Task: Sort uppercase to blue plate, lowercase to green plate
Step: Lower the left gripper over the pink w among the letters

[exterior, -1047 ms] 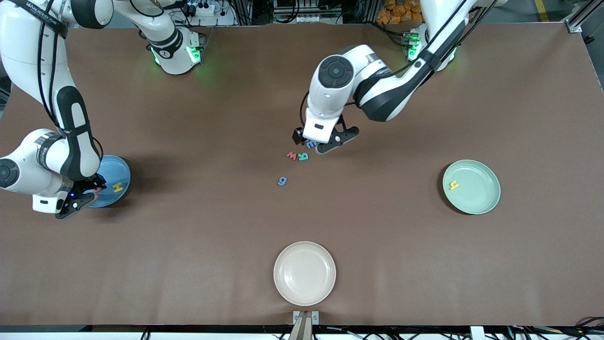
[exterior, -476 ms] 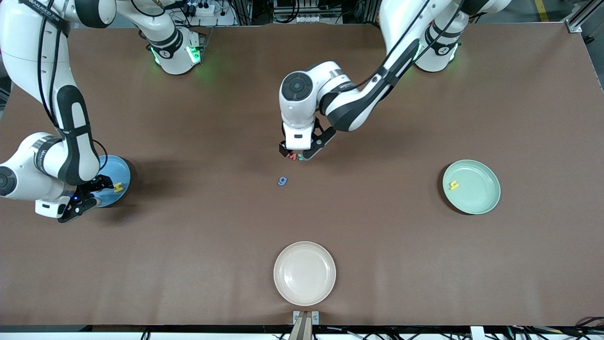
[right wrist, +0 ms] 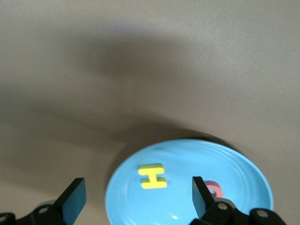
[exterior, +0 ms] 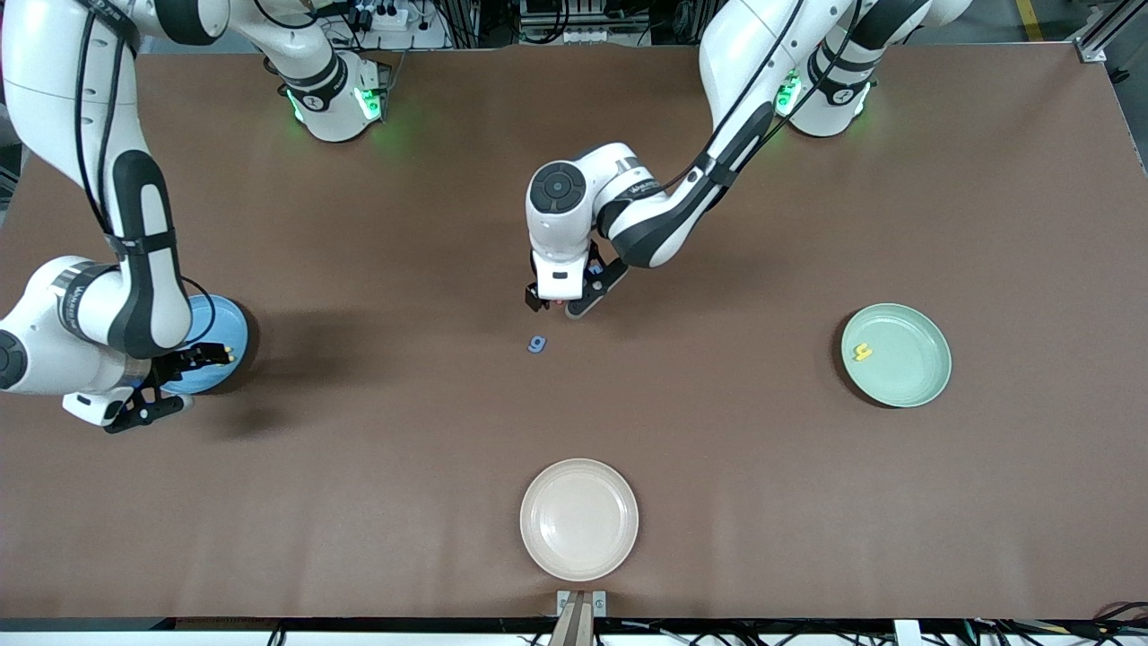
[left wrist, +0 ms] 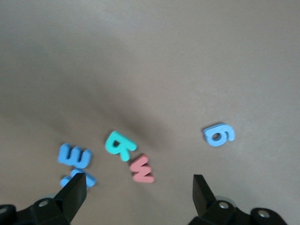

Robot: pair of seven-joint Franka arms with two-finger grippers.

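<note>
In the left wrist view my left gripper [left wrist: 138, 187] hangs open over the loose letters in the middle of the table. The red w [left wrist: 142, 169] lies just ahead of the gap, with the teal R [left wrist: 120, 146] and the blue three-pronged letter [left wrist: 74, 156] beside it. Another blue piece [left wrist: 86, 180] is partly hidden by a finger. The blue g [exterior: 536, 344] lies apart, nearer the front camera. My right gripper [right wrist: 136, 187] stands open over the blue plate [right wrist: 187, 159], where the yellow H [right wrist: 153, 176] and the red Q [right wrist: 213, 190] lie. The green plate [exterior: 897, 377] holds a yellow h [exterior: 862, 353].
A cream plate [exterior: 578, 547] sits near the table's front edge, in the middle. The blue plate [exterior: 220, 327] is at the right arm's end of the table, the green plate at the left arm's end. Brown tabletop lies between them.
My right gripper has opened and let the red Q go onto the blue plate, then drawn back a little. My left gripper, still open, has moved from the blue letters to over the red w.
</note>
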